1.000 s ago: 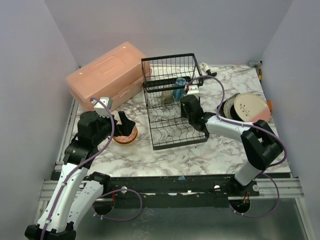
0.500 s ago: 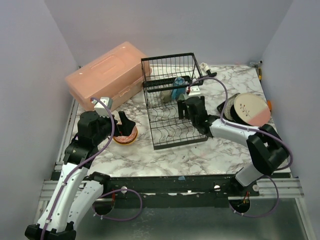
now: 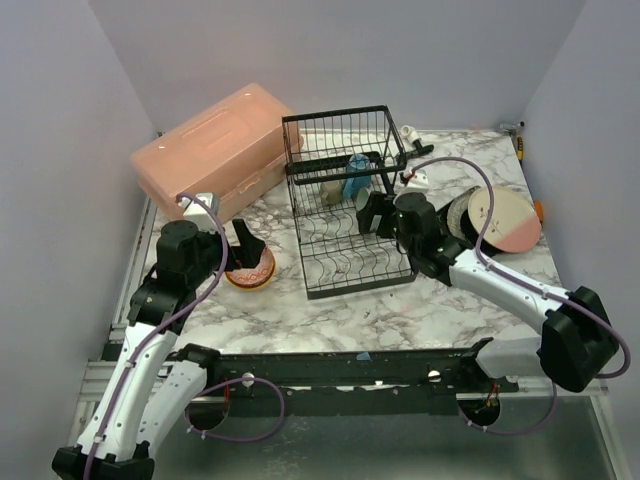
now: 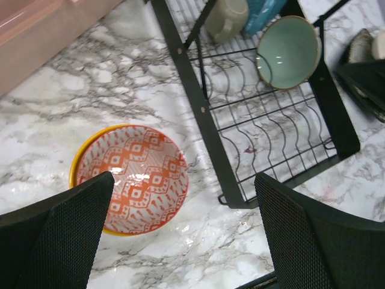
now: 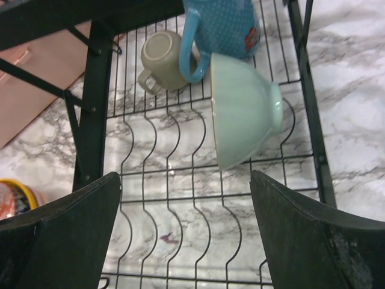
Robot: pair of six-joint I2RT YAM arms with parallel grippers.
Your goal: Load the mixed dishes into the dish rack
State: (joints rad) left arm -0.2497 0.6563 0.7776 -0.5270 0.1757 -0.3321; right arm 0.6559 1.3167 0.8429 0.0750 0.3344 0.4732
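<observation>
The black wire dish rack (image 3: 345,205) stands mid-table. A mint green bowl (image 5: 240,114) rests on its side in the plate slots, beside an olive mug (image 5: 163,60) and a blue-patterned mug (image 5: 222,24). My right gripper (image 5: 186,235) is open and empty, just above the rack's right side (image 3: 372,215), apart from the mint bowl. A red-patterned bowl (image 4: 132,177) sits inside a yellow bowl (image 4: 81,153) left of the rack. My left gripper (image 4: 183,241) is open and empty, hovering over that stack (image 3: 245,248). A pink-cream plate (image 3: 503,218) and a dark plate (image 3: 458,212) lie at the right.
The salmon-pink plastic box (image 3: 215,150) lies at the back left, close to the rack's tall basket end (image 3: 340,135). A small white object (image 3: 410,132) sits behind the rack. Grey walls close in on three sides.
My right arm has swung its wrist to the right and drawn the gripper back from over the rack's middle. The mint bowl stays in the rack. My left gripper has hardly moved.
</observation>
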